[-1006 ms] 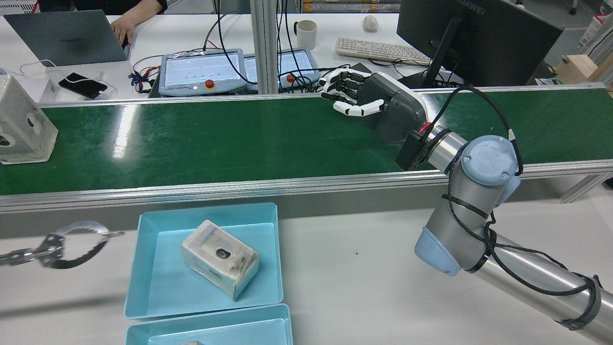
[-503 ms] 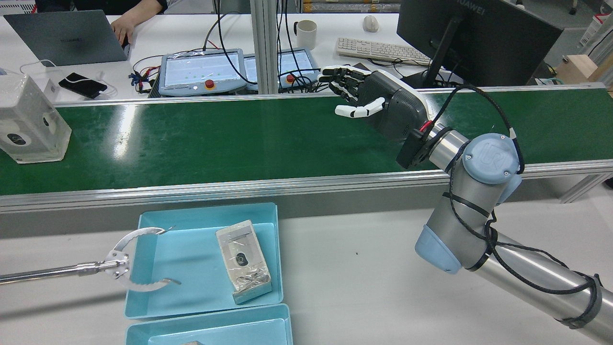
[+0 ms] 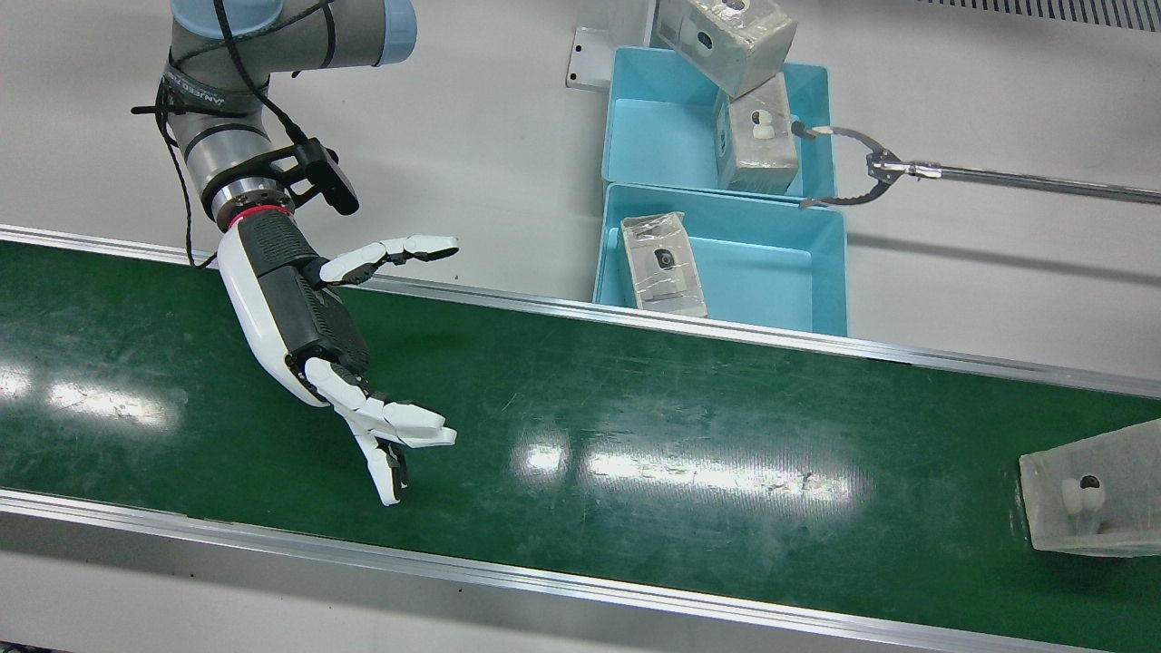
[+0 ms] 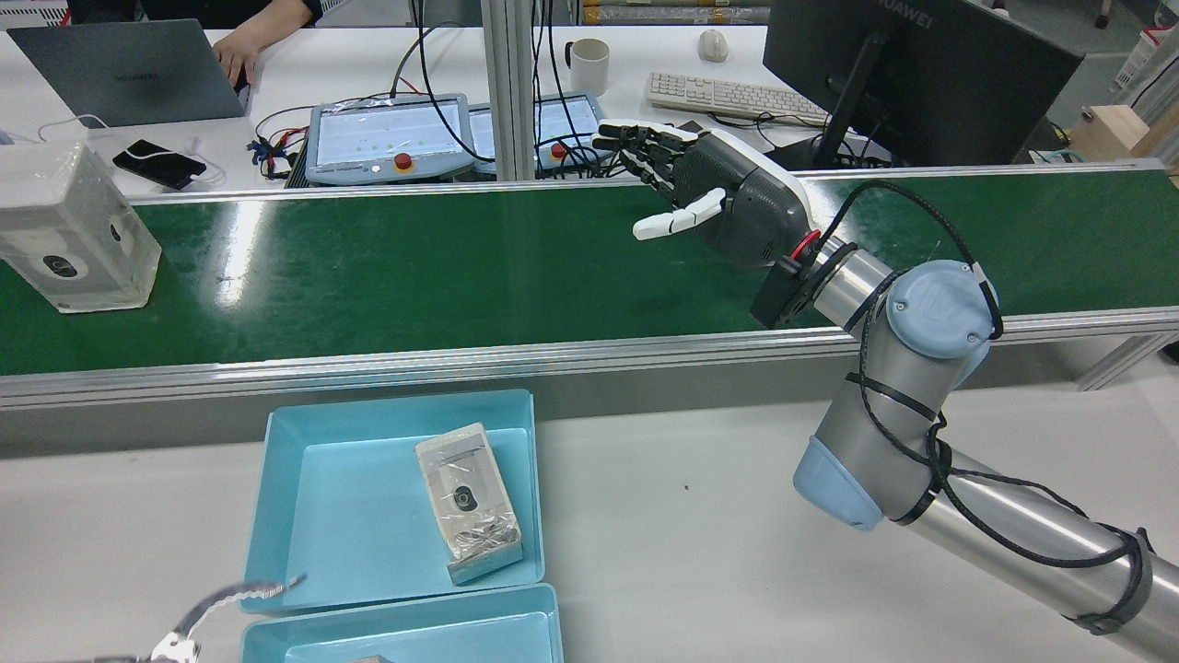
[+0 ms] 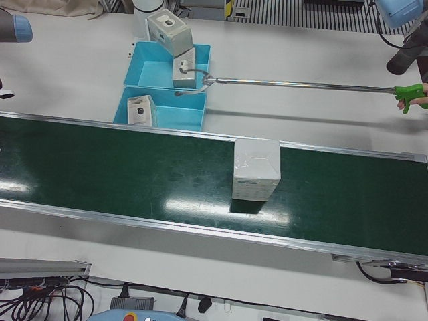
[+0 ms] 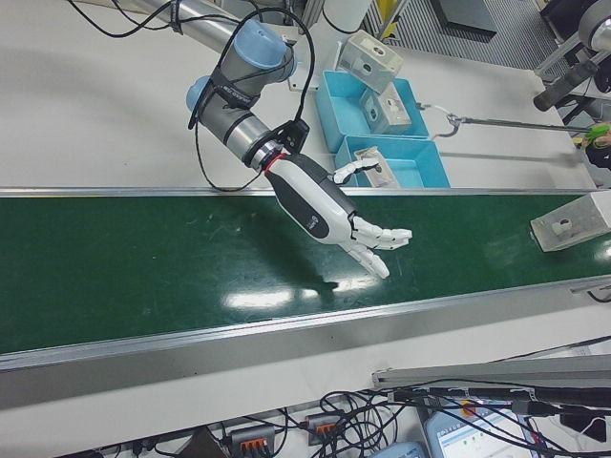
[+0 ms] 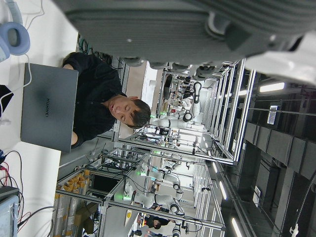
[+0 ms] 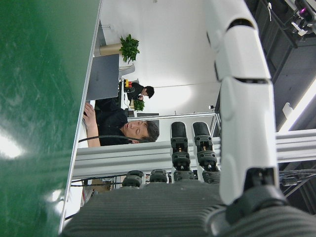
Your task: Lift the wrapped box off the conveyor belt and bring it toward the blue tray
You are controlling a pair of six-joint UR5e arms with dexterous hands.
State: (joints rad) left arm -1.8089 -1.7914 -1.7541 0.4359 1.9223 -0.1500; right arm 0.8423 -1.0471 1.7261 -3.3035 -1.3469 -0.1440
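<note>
The wrapped box [image 4: 75,232] stands upright on the green conveyor belt [image 4: 461,267] at its far left in the rear view; it also shows in the front view [image 3: 1088,499] and the left-front view [image 5: 256,170]. My right hand [image 4: 728,198] is open with fingers spread, hovering over the belt far to the box's right, also in the front view [image 3: 290,308]. The blue tray [image 4: 341,516] sits before the belt and holds another wrapped box [image 4: 467,502] lying flat. My left hand [image 7: 173,24] shows only as a dark palm edge.
A second blue tray [image 3: 662,127] holds more wrapped boxes. A person's long grabber tool [image 3: 853,168] reaches over the trays; its claw sits at the bottom left of the rear view [image 4: 221,608]. Desks with a monitor, a laptop and control pendants lie beyond the belt.
The box on the belt has travelled right in the rear view. My right hand has shifted slightly left and up. The grabber tipped the tray's box flat, then withdrew.
</note>
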